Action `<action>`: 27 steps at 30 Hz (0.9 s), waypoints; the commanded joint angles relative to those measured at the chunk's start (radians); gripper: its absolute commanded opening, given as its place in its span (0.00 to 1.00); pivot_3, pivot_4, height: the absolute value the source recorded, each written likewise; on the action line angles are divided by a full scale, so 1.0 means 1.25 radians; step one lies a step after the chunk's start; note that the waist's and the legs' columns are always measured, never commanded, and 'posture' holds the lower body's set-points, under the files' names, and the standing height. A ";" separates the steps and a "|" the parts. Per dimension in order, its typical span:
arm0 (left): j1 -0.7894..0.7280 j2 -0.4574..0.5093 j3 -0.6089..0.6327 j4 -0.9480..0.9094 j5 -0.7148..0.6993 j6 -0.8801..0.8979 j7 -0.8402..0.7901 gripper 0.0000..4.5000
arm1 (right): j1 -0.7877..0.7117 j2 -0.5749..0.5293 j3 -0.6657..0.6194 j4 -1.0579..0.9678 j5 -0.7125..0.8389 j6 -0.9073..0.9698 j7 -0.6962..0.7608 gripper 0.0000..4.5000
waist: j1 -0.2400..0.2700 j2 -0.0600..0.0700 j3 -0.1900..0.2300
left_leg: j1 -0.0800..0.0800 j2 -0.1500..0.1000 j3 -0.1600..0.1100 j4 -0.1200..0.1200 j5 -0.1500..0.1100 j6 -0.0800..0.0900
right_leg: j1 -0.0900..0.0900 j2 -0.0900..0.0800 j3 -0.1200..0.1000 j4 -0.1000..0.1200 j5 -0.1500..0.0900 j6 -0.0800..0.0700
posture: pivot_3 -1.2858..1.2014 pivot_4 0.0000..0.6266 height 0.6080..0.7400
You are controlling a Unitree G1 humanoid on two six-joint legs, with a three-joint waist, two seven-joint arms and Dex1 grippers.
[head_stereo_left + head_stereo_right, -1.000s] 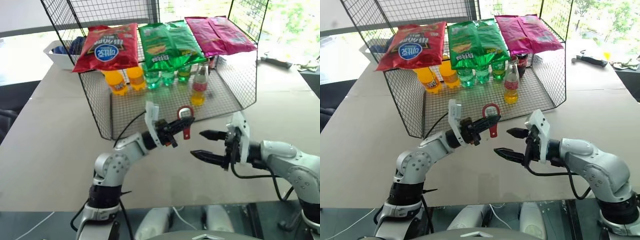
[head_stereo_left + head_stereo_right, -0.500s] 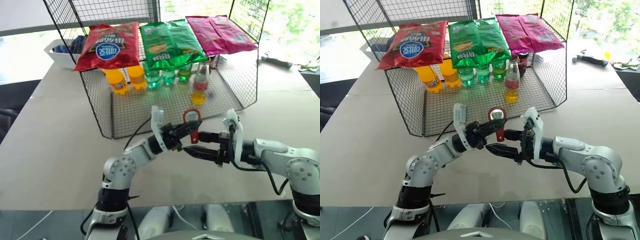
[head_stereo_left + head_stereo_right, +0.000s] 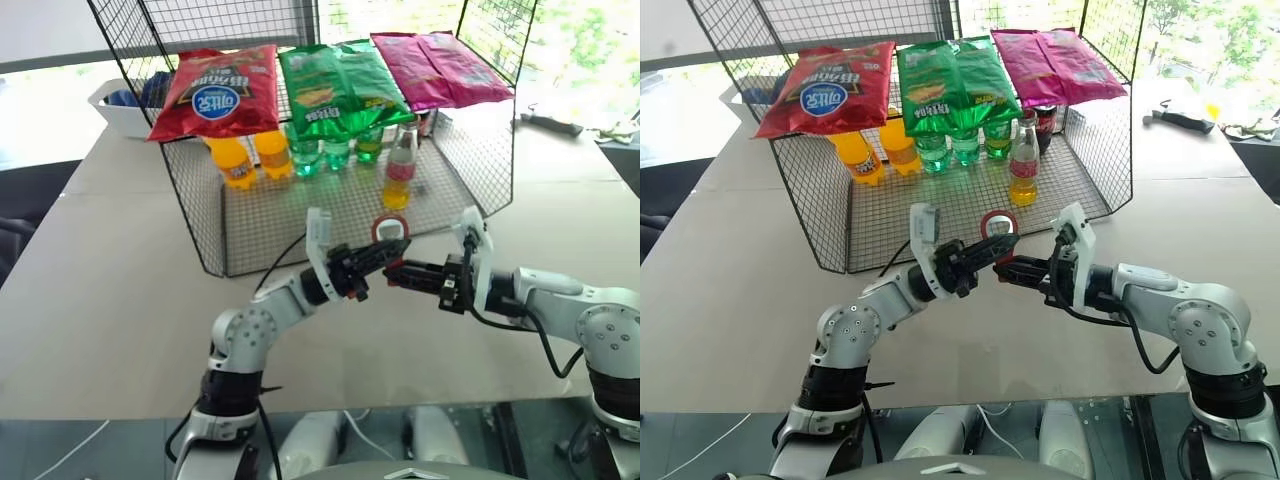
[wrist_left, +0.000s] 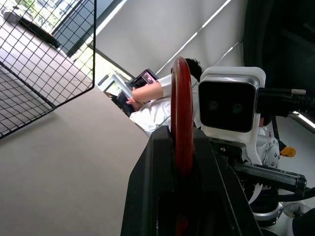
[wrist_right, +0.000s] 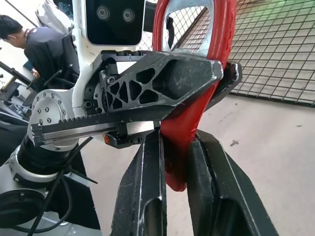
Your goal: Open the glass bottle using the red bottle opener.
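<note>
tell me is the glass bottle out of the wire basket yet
No, the glass bottle stands inside the wire basket, beside the green bottles.

Both arms meet mid-air: the left gripper [image 3: 385, 258] clamps the small flat red bottle opener [image 3: 391, 233] near its ring, the right gripper [image 5: 173, 162] pinches its handle (black fingers [image 5: 147, 187] pressed flat against it).
</note>
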 commanded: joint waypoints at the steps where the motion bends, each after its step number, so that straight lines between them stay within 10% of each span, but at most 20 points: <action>1: -0.034 -0.021 0.019 0.019 0.012 -0.028 0.021 0.00 | -0.005 -0.004 0.032 -0.042 0.037 0.024 0.024 0.02 | 0.000 0.000 0.000 | 0.000 0.000 0.000 0.000 0.000 0.000 | 0.000 0.000 0.000 0.000 0.000 0.000 | 0.52 0.24 1.00; 4: -0.043 -0.032 0.031 0.017 -0.016 -0.027 0.000 0.00 | 0.005 0.005 0.025 -0.033 0.068 0.033 0.007 0.02 | 0.000 0.000 0.000 | 0.000 0.000 0.000 0.000 0.000 0.000 | 0.000 0.000 0.000 0.000 0.000 0.000 | 0.52 0.24 1.00; 15: -0.048 -0.030 0.044 0.004 0.009 -0.058 0.011 0.98 | 0.075 -0.020 -0.011 -0.012 0.156 0.030 -0.025 0.02 | 0.000 0.000 0.000 | -0.001 0.000 0.000 0.001 0.000 0.000 | 0.000 0.000 0.000 0.000 0.000 0.000 | 0.52 0.24 1.00; 27: -0.183 -0.040 -0.001 0.235 0.464 -0.555 0.122 0.98 | 0.142 0.024 -0.070 0.028 -0.167 -0.195 -0.139 0.02 | 0.004 0.000 0.000 | -0.001 0.000 0.002 0.002 0.000 0.000 | -0.001 0.000 0.002 0.000 0.002 0.001 | 0.52 0.24 1.00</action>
